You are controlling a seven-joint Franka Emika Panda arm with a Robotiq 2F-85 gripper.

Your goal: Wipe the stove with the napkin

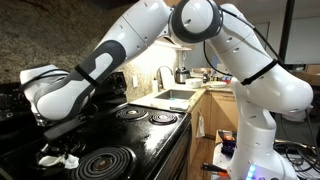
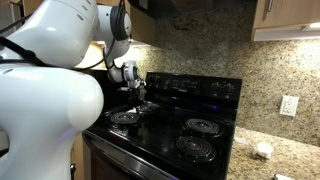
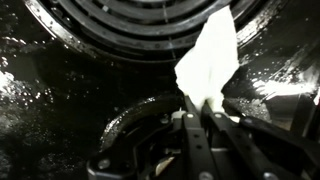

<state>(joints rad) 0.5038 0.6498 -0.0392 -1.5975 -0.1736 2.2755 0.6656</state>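
- The step in hand is the wiping stroke. The tool (image 3: 200, 112) should press the white crumpled paper napkin (image 3: 210, 55) flat on the black glossy stove (image 1: 145, 132) and slide slowly, so that the paper does not tear or slip out.
- I judge it is better to sweep on the smooth glass beside the round black coil burner (image 3: 150, 30), because its ridges can catch the paper.
- The tool is narrow, and its fingers pinch the napkin.
- In the wrist view the napkin spreads ahead of the fingertips, towards the burner, and it seems to touch the stove.
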